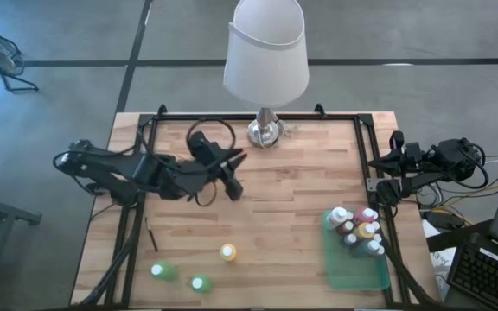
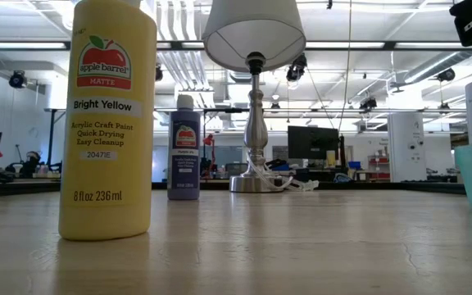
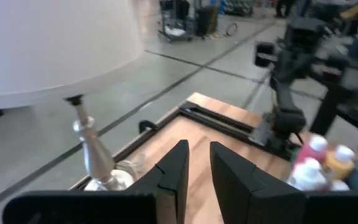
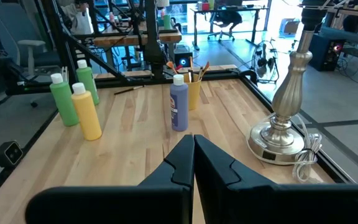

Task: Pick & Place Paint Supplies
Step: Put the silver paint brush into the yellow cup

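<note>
Hovering mid-table, left gripper (image 1: 230, 175) shows fingers slightly apart, nothing visibly held. Right gripper (image 1: 379, 192) waits closed at right edge. Tray (image 1: 357, 275) bottles near right; aim next for yellow bottle (image 1: 228, 252), approach upright.

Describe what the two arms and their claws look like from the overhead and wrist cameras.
Both arms are dark, jointed links with black cables looping off them. The left claw and right claw each end in two dark, wedge-shaped fingers with angular, faceted faces on a wide black block. No coloured markings show on either.
</note>
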`<state>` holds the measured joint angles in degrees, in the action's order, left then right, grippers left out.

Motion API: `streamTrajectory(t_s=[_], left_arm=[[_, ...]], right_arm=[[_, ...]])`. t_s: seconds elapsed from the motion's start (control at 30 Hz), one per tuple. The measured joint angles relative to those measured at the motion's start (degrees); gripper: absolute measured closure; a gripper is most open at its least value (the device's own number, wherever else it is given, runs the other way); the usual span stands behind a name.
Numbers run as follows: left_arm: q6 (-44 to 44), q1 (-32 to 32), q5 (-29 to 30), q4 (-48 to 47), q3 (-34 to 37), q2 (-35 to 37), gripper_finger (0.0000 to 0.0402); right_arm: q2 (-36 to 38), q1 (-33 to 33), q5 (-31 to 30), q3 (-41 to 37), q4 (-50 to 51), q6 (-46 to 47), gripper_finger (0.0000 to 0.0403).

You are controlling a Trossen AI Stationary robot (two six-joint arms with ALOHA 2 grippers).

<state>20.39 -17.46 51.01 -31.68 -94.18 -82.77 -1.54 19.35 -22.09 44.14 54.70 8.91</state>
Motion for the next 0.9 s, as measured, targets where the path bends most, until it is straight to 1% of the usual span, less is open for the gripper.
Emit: streamTrajectory(t_s=[0.1, 0.17, 0.33, 0.4, 0.5, 0.6, 0.73, 0.83, 0.9], left_arm=[[0.9, -1.0, -2.3, -4.7, -5.0, -3.2, 0.0330], [3.1, -1.5, -6.1, -8.9, -7.7, -5.0, 0.0330], [15.4, -1.9, -19.9, -19.5, -12.0, -7.9, 0.0330], [21.4, -2.4, -23.2, -24.2, -12.1, -8.4, 0.0330], [31.8, -3.7, -24.6, -32.3, -11.5, -8.6, 0.0330], [44.2, -6.0, -24.5, -41.8, -11.5, -8.6, 0.0330], [60.8, -10.5, -21.6, -52.1, -11.5, -8.6, 0.0330], [73.5, -13.8, -21.3, -57.8, -11.3, -8.6, 0.0330], [80.0, -15.4, -21.2, -58.3, -10.1, -8.6, 0.0330]], right_arm=[[0.0, 0.0, 0.0, 0.0, 0.0, 0.0, 0.0394], [0.0, 0.0, 0.0, 0.0, 0.0, 0.0, 0.0394], [0.0, 0.0, 0.0, 0.0, 0.0, 0.0, 0.0394], [0.0, 0.0, 0.0, 0.0, 0.0, 0.0, 0.0394], [0.0, 0.0, 0.0, 0.0, 0.0, 0.0, 0.0394], [0.0, 0.0, 0.0, 0.0, 0.0, 0.0, 0.0394], [0.0, 0.0, 0.0, 0.0, 0.0, 0.0, 0.0394], [0.0, 0.0, 0.0, 0.0, 0.0, 0.0, 0.0394], [0.0, 0.0, 0.0, 0.0, 0.0, 0.0, 0.0394]])
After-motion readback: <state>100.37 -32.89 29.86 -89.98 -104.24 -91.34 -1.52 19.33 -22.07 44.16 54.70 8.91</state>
